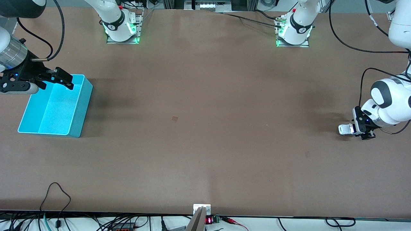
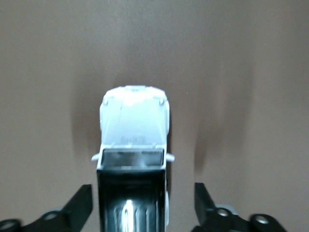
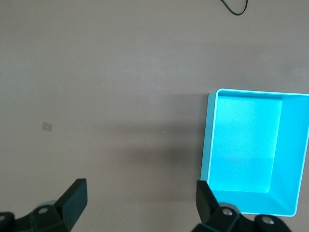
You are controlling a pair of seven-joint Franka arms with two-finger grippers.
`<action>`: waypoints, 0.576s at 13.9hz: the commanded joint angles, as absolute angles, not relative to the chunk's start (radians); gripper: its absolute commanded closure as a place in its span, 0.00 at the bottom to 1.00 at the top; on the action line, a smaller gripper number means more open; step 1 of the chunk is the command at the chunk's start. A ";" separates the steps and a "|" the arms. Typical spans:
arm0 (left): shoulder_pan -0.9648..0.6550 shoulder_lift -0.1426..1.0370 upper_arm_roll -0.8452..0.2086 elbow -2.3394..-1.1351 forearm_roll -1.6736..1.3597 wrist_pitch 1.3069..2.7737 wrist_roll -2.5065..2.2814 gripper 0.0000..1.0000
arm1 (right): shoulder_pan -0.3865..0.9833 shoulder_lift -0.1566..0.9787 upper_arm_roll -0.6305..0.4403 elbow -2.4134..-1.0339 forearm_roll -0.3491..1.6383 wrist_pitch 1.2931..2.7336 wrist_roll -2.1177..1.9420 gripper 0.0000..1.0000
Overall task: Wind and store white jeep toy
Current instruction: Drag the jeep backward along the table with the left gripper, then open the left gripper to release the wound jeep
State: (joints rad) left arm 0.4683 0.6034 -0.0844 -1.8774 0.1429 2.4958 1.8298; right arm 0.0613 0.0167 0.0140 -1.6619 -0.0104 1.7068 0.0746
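The white jeep toy [image 1: 345,129] sits on the brown table at the left arm's end; the left wrist view shows its white hood and black rear roof [image 2: 133,145]. My left gripper [image 1: 355,128] is low over the jeep's rear, open, with a finger on each side of the roof and a gap between each finger and the car [image 2: 143,205]. My right gripper [image 1: 65,79] hangs open and empty over the corner of the turquoise bin [image 1: 84,109] at the right arm's end. The bin [image 3: 208,140] is empty.
A small tan mark [image 1: 174,118] lies on the table's middle. The two arm bases [image 1: 122,30] stand along the edge farthest from the front camera. Cables and a small display [image 1: 208,220] lie along the nearest edge.
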 commanded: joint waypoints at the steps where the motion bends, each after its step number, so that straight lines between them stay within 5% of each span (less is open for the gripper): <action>1: 0.448 0.543 -0.094 -1.867 0.153 2.409 1.821 0.00 | 0.064 0.006 0.017 -1.671 -0.017 1.712 0.084 0.00; 8: 0.387 0.489 -0.185 -1.581 0.147 1.811 1.475 0.00 | 0.064 0.006 0.017 -1.671 -0.017 1.712 0.084 0.00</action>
